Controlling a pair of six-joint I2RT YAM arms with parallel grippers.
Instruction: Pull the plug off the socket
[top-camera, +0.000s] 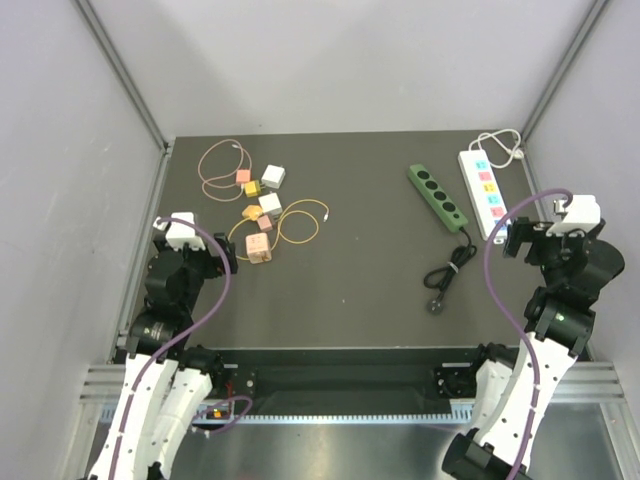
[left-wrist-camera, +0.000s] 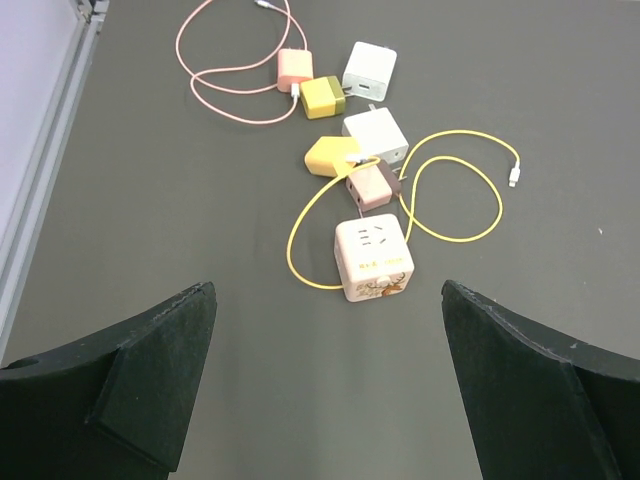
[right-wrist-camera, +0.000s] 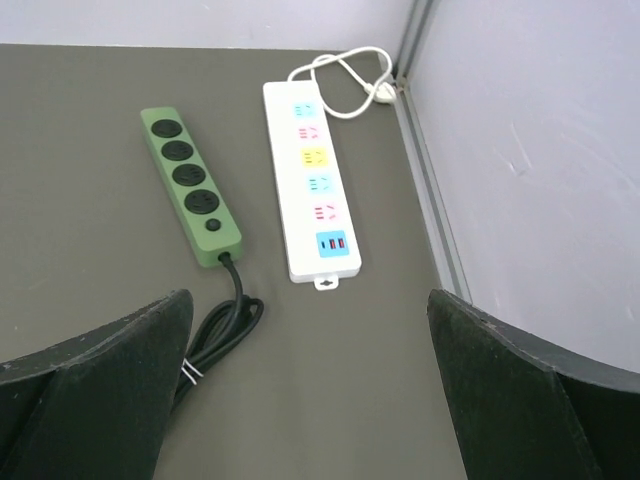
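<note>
A cream cube socket (left-wrist-camera: 373, 258) lies on the dark table, left of centre. A brown plug (left-wrist-camera: 370, 187) sits against its far face, with a yellow cable (left-wrist-camera: 470, 235) looping around them. The same cube (top-camera: 259, 249) and brown plug (top-camera: 265, 223) show in the top view. My left gripper (left-wrist-camera: 328, 385) is open and empty, hovering short of the cube on the near side; in the top view the left gripper (top-camera: 195, 250) is at the left edge. My right gripper (right-wrist-camera: 310, 390) is open and empty at the right edge (top-camera: 550, 238), far from the cube.
A yellow charger (left-wrist-camera: 330, 155), two white chargers (left-wrist-camera: 377, 132), an olive cube (left-wrist-camera: 322, 96) and a pink charger (left-wrist-camera: 294, 67) with a pink cable lie beyond the cube. A green power strip (right-wrist-camera: 190, 185) with a coiled black cord (right-wrist-camera: 215, 330) and a white power strip (right-wrist-camera: 312, 180) lie at the right.
</note>
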